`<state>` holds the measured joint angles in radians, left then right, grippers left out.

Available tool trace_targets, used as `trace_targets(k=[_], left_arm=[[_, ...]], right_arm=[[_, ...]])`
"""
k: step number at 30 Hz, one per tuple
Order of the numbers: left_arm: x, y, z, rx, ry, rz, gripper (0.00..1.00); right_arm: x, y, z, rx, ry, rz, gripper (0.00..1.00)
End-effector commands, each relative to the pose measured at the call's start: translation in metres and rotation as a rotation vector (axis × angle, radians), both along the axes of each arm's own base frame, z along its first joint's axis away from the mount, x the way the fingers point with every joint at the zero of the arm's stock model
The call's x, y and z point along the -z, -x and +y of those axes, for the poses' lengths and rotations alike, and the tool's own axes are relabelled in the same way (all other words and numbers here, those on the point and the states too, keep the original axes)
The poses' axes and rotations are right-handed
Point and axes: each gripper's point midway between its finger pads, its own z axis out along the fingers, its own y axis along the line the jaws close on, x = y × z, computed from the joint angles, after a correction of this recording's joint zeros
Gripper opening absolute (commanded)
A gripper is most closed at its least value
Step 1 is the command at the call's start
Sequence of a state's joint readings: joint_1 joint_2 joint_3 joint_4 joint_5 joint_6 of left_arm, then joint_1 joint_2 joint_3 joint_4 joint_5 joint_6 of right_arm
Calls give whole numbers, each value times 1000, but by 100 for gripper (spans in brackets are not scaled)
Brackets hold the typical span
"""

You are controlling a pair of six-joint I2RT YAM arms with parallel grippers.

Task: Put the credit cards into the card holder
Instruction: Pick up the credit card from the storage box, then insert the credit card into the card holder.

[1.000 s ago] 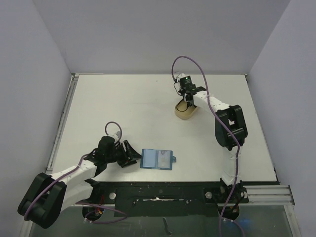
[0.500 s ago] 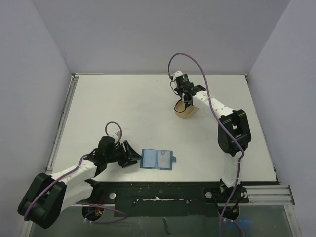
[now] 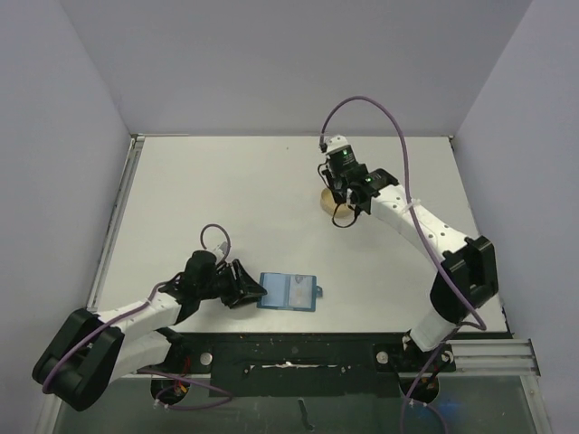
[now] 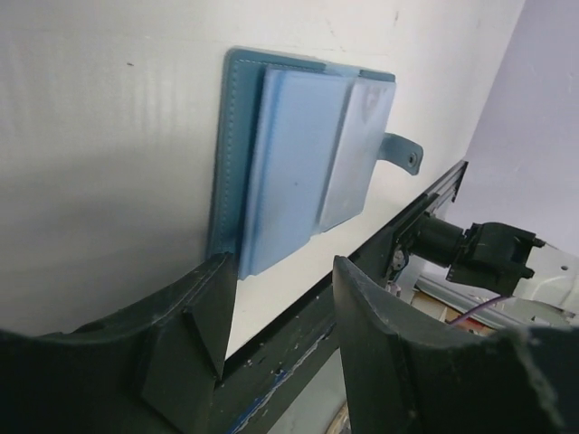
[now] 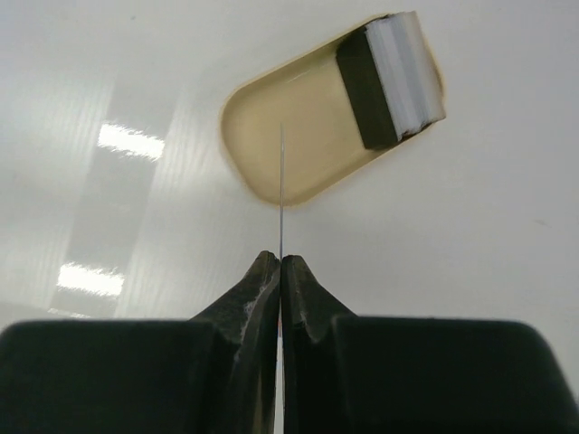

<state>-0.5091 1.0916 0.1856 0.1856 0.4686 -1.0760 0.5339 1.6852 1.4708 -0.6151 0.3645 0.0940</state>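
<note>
right gripper (image 5: 280, 259) lifted off dish (image 5: 312, 108) pinching a credit card (image 5: 281, 181) | left gripper (image 4: 282, 271) nearer card holder (image 4: 289, 154)

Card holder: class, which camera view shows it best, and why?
Left wrist view: the open card holder fills the frame, pockets and tab clear. Top external shows it small; right wrist misses it entirely.

card holder (image 4: 298, 154) lies open just beyond the parted fingers (image 4: 194, 334).

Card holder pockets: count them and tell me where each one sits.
2, both on the open card holder: one pocket on the half away from the closing tab, the other pocket on the tab's half. Any underneath would be hidden.
</note>
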Motion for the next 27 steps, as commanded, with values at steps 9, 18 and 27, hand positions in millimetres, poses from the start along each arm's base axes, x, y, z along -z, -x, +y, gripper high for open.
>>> trace_targets(k=[9,18,27], left_arm=[[-55,-22,-30,-29,142,-135,45],[-46,-30,-14,-97,26,-138,45],[-18,-25,-4,-88,-71,-102,31]], right_arm=[[-22,112,75,-64,-648,55,0],[7,163,102,-28,-904,169,0],[49,190,120,15,-925,308,1]])
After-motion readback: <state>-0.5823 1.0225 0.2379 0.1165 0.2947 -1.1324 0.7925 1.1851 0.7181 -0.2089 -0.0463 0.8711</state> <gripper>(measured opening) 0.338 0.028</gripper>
